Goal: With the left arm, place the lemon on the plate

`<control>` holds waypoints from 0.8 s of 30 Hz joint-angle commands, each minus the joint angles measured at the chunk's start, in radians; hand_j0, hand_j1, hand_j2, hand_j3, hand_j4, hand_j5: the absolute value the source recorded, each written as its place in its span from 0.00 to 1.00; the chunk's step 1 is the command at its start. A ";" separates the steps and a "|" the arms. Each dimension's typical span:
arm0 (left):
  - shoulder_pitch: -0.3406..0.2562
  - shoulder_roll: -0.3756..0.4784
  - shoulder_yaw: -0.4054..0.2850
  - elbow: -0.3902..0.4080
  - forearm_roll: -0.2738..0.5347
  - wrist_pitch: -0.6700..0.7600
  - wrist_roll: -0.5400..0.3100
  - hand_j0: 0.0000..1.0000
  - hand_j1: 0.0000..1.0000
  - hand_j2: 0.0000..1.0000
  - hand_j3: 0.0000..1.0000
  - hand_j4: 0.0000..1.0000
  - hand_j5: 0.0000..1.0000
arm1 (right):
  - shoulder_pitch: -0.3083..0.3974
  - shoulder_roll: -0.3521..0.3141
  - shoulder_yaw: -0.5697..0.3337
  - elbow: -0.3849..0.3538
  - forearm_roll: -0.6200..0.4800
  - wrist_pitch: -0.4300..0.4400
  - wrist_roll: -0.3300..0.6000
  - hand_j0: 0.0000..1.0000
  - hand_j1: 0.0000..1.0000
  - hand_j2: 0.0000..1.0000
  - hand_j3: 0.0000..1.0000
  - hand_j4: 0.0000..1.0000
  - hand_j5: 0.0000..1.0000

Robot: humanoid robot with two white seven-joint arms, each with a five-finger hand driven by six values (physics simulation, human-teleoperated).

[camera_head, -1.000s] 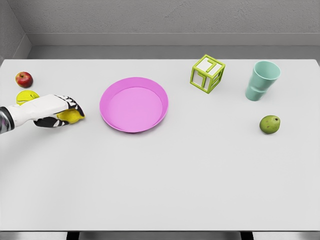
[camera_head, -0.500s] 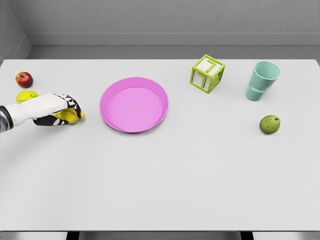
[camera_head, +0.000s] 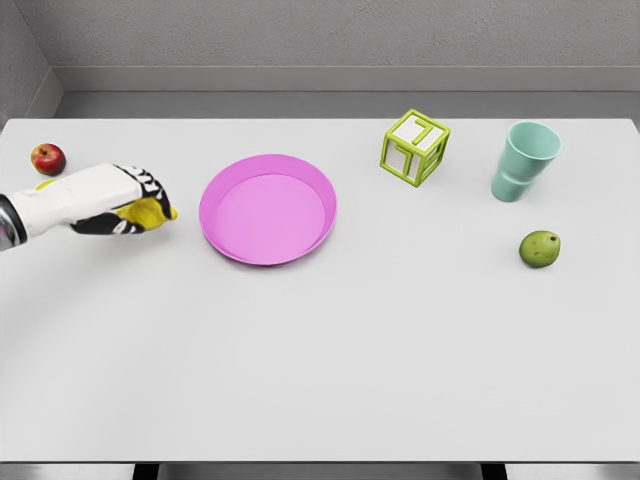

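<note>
The yellow lemon [camera_head: 148, 212] is held in my left hand [camera_head: 132, 205], whose fingers are curled around it, a little above the white table at the left. The pink plate [camera_head: 214, 190] sits just right of the hand, with a small gap between the lemon's tip and its rim. My left forearm enters from the left edge. The right arm does not show.
A red apple [camera_head: 47, 158] lies at the far left, with a yellow object mostly hidden behind my left wrist [camera_head: 44, 184]. A green wire-frame cube [camera_head: 414, 147], a teal cup [camera_head: 525, 160] and a green pear [camera_head: 540, 248] stand on the right side.
My left hand has lifted with the lemon and shifted slightly up and to the right, toward the plate. It now covers most of the yellow object behind it.
</note>
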 commanded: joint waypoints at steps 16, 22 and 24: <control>-0.015 -0.150 -0.031 -0.126 0.026 0.003 0.001 0.50 0.50 0.50 0.50 0.50 0.50 | 0.002 0.000 0.000 0.000 -0.001 0.000 0.000 1.00 1.00 1.00 1.00 1.00 1.00; -0.041 -0.179 -0.021 -0.124 0.042 0.003 0.001 1.00 1.00 1.00 1.00 1.00 1.00 | 0.002 0.000 0.000 0.000 -0.001 0.000 0.000 1.00 1.00 1.00 1.00 1.00 1.00; -0.040 -0.153 0.008 -0.124 0.061 0.003 0.001 1.00 1.00 1.00 1.00 1.00 1.00 | 0.002 0.000 0.000 0.000 -0.001 0.000 0.000 1.00 1.00 1.00 1.00 1.00 1.00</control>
